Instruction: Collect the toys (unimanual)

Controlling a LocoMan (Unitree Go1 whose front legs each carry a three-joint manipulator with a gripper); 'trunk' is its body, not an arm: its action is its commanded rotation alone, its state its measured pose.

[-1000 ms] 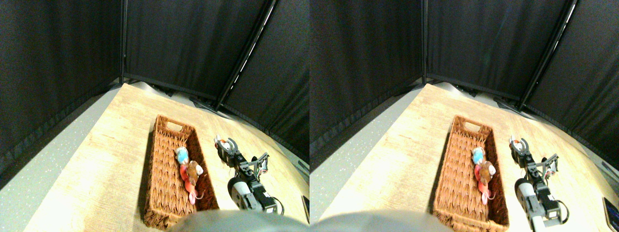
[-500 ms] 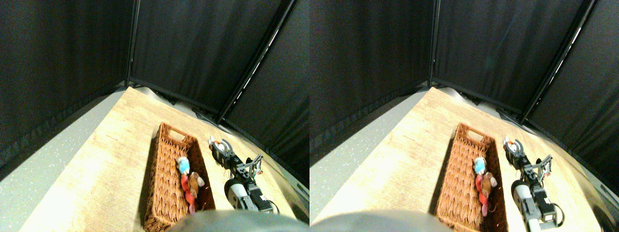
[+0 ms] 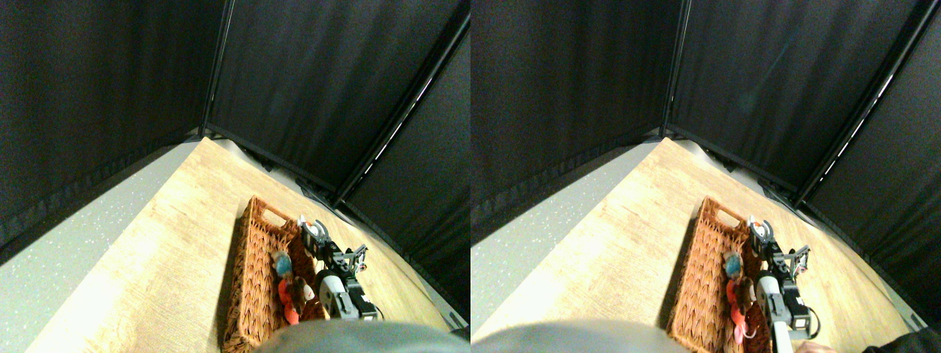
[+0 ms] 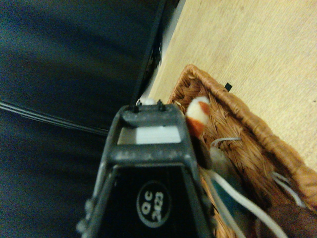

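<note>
At the 5 o'clock part of the stereo view, you see a woven wicker basket (image 3: 253, 287) lying on the light wood surface (image 3: 169, 250), with black curtains (image 3: 301, 81) closing off the far side.

1. Toys in the basket: a blue plush mouse (image 3: 281, 261) lies at mid-length. A red one (image 3: 284, 291) and a brown one (image 3: 301, 292) lie pressed together just toward 6 o'clock of it.
2. Right pincer (image 3: 315, 229): it sits over the basket's 3 o'clock wall, near the far end with the handle cut-out. An orange-and-white toy (image 3: 318, 229) shows between its curved jaws, so read the pincer as closed on that toy.
3. Wrist view: the dark jaw frame (image 4: 148, 163) fills the lower part. The orange-and-white toy (image 4: 198, 115) shows just beside the frame's tip, over the basket's inside (image 4: 257, 144). White string tails (image 4: 233, 191) trail across the weave.
4. Arm: the grey-and-black manipulator (image 3: 340, 294) reaches from 5 o'clock, alongside the basket's 3 o'clock wall.
</note>
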